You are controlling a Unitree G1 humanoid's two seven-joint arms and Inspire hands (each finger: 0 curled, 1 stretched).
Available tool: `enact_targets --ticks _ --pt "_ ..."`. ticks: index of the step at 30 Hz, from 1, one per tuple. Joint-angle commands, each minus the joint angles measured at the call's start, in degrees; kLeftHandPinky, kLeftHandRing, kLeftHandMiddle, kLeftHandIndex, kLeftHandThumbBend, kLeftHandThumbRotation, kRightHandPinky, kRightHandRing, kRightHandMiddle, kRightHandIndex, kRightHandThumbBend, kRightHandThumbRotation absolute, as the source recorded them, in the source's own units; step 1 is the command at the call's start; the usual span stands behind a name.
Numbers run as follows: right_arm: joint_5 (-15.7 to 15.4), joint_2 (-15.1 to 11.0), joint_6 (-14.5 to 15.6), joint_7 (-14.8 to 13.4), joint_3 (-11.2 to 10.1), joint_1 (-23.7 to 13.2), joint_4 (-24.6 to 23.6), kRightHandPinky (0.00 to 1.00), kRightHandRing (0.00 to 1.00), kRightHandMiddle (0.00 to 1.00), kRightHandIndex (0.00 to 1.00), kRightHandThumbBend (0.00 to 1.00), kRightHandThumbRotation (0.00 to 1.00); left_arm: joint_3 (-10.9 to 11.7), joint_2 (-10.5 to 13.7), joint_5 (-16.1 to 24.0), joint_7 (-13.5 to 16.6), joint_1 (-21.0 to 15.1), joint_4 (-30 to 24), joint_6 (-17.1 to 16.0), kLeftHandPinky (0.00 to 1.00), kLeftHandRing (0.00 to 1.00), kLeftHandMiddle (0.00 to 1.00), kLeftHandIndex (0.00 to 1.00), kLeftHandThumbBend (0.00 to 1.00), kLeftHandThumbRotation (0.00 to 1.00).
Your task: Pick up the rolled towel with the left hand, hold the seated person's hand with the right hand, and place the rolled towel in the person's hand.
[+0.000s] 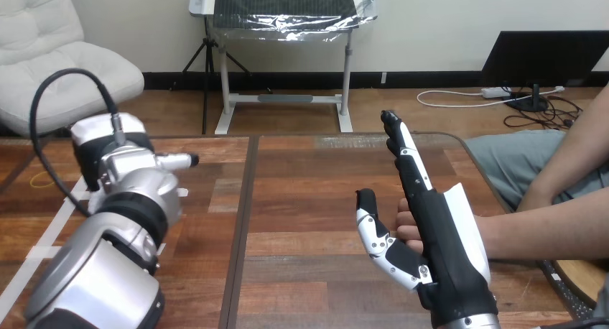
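The right hand [449, 250] is standing edge-up over the table [301, 200], its fingers [409, 164] straight and wide open, with the thumb spread away. The person's hand [406, 228] is lying just behind those fingers, between them and the thumb, not yet clasped. I judge the thumb should be closing round it gently, without squeezing. The left hand [133, 174], well apart to the left of the fingers, is showing its back. Whether it is holding the rolled towel I cannot tell, as its wrist is covering the table beneath.
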Motion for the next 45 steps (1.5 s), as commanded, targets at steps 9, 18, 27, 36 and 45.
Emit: enact_targets --ticks 9,18,27,36,45 --pt "-0.1 1.2 0.3 -0.3 -0.3 -2.5 -2.3 1.0 1.0 1.0 1.0 0.0 0.0 1.2 4.6 2.9 -1.8 8.0 -32.3 2.9 0.14 0.21 0.34 0.81 0.75 1.0" --pt "-0.3 1.7 1.3 -0.3 0.0 -2.4 -2.8 1.0 1.0 1.0 1.0 0.0 0.0 3.8 6.6 4.1 -4.8 14.6 -49.0 4.4 0.1 0.17 0.29 0.8 0.72 1.0" --pt "-0.9 1.8 1.7 -0.7 0.2 -2.2 -3.1 1.0 1.0 1.0 1.0 0.0 0.0 5.7 7.5 6.5 -3.5 19.7 -59.9 3.3 0.1 0.17 0.29 0.76 0.69 1.0" --pt "-1.3 2.2 2.2 -1.4 0.3 -1.8 -3.4 1.0 1.0 1.0 1.0 0.0 0.0 8.2 7.2 7.8 1.3 24.4 -68.6 1.3 0.12 0.19 0.32 0.71 0.66 0.99" --pt "-1.6 2.4 2.3 -1.8 0.3 -1.8 -3.3 1.0 1.0 1.0 1.0 0.0 0.0 11.6 6.5 7.2 3.7 28.6 -76.7 -1.0 0.17 0.25 0.44 0.66 0.61 0.92"
